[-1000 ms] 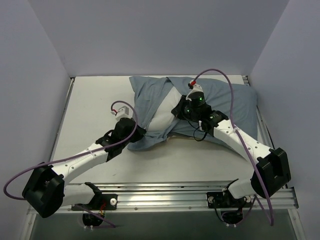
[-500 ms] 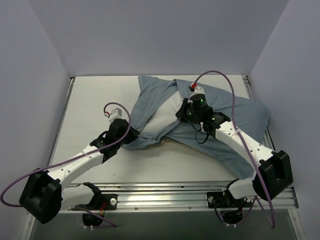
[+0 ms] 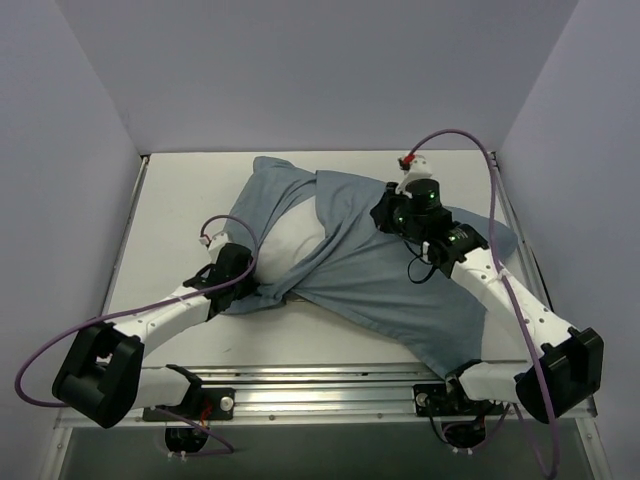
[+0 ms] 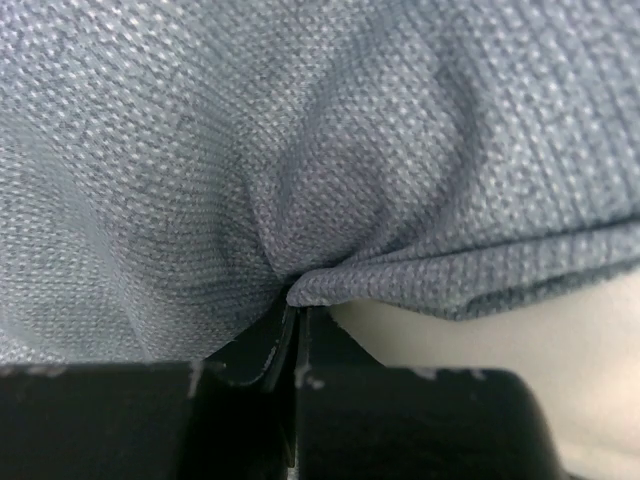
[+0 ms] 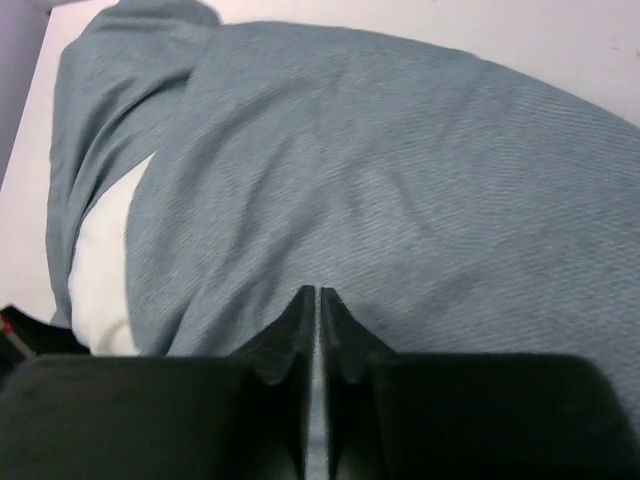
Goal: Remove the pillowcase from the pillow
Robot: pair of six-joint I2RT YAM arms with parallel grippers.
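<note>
The grey-blue pillowcase [image 3: 390,285] lies spread from the back left to the front right of the table. The white pillow [image 3: 285,245] shows through its opening at the left. My left gripper [image 3: 247,283] is shut on a bunched fold of the pillowcase [image 4: 300,150] at its near left edge; in the left wrist view [image 4: 297,305] a pale surface shows beside the fold. My right gripper [image 3: 385,210] is slightly open above the pillowcase [image 5: 400,150] near the back; its tips [image 5: 317,292] are clear of the cloth. The pillow [image 5: 100,270] shows to their left.
The white table [image 3: 170,220] is walled in at the left, back and right. An aluminium rail [image 3: 330,385] runs along the near edge by the arm bases. The cloth passes under the right arm.
My left gripper has pulled its fold to the left and nearer. My right gripper has moved right and back. The cloth has spread towards the front right, and the white patch has shifted left.
</note>
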